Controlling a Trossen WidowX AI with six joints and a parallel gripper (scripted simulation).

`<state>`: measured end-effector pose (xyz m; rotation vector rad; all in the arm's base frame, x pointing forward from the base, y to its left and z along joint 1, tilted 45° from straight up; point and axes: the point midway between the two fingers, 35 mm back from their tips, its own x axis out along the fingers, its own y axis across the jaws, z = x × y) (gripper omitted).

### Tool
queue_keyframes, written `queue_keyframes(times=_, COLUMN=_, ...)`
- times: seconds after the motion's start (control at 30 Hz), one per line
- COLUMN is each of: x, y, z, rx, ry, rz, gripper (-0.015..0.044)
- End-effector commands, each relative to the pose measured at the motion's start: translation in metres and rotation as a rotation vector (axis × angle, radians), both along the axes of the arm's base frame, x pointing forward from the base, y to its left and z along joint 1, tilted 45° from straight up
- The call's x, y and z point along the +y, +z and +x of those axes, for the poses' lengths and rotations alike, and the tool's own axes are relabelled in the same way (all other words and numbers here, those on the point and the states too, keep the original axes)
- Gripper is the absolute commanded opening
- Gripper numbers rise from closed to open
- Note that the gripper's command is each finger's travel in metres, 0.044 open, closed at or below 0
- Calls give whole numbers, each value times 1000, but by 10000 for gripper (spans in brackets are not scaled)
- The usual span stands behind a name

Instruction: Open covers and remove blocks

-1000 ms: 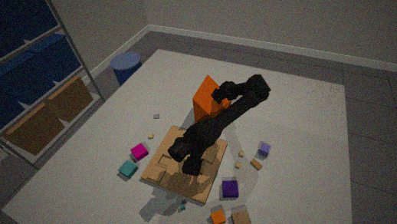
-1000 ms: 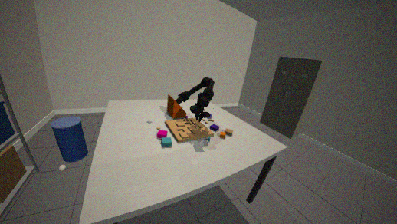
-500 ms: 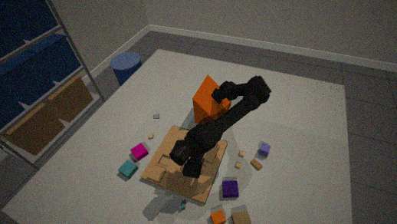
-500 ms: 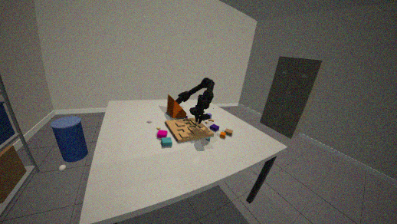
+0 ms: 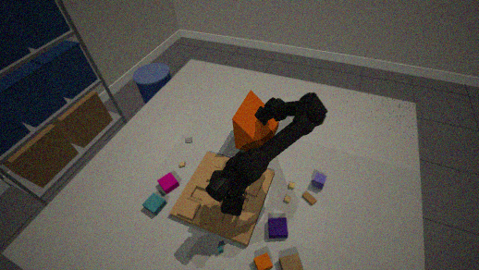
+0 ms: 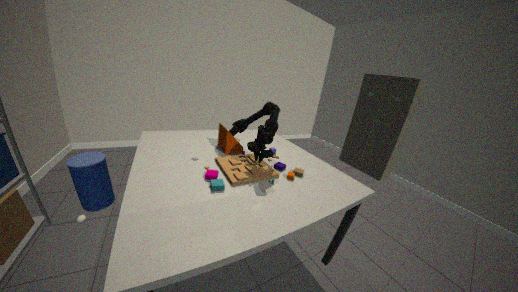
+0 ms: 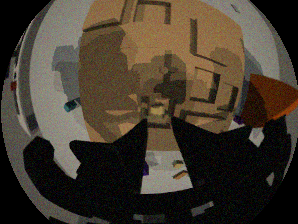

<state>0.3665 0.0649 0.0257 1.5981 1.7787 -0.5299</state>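
The wooden puzzle board (image 5: 213,226) (image 6: 237,178) (image 7: 220,30) lies on the table, with several grooves and wells; a raised flat piece (image 5: 188,210) shows at its left corner. A small yellowish block (image 7: 158,110) sits in a well between and just beyond my fingertips in the wrist view. My gripper (image 6: 257,161) (image 7: 159,121) is partly open, empty, pointing down low over the board. Small tan blocks lie on the table: one (image 5: 182,164) left of the board, two at the right, one (image 5: 291,185) behind the other (image 5: 287,199). The arm and its shadow hide part of the board, so I cannot tell every cover's position.
An orange wedge (image 5: 250,122) (image 6: 227,141) stands behind the board. Magenta (image 5: 168,183) and teal (image 5: 153,203) blocks lie left. Purple (image 5: 277,227), lavender (image 5: 319,179), orange (image 5: 263,261) and brown (image 5: 290,262) blocks lie right. A small teal piece (image 5: 221,247) (image 7: 70,105) lies near the front edge.
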Motion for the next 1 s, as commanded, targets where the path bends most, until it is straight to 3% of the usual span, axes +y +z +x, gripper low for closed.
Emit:
queue_keyframes(times=0.0, x=1, y=0, z=0, rx=2, ry=-3, rz=5, gripper=144)
queue_keyframes(times=0.97, x=4, y=-2, z=0, rx=2, ry=-3, rz=5, gripper=144)
